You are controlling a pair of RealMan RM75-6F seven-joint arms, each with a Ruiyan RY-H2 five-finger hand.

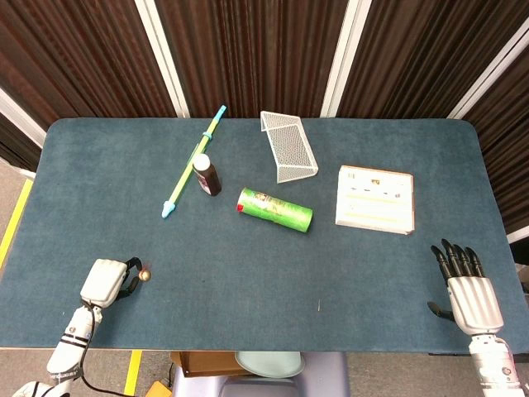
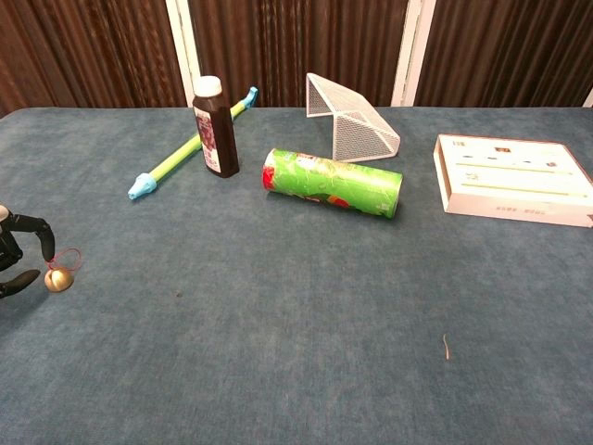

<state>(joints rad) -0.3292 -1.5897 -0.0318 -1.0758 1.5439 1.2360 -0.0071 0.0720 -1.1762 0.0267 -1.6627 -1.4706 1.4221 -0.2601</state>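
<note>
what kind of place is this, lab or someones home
Most likely a lab or test cell, not a home: a table covered in blue felt, dark ribbed panels walling it in, yellow floor tape, and unrelated props such as a green can and a wire rack.

The head view is looking steeply down from above the near edge, taking in the whole blue table [image 1: 248, 248] with the curtain at twelve o'clock. The chest view is sitting low and closer, angled down toward twelve o'clock across the table [image 2: 278, 371]. Both are sharing the green can [image 1: 275, 209] [image 2: 332, 183], bottle [image 1: 206, 174] [image 2: 215, 127], and the left hand [image 1: 106, 281] [image 2: 17, 252] at eight o'clock.
</note>
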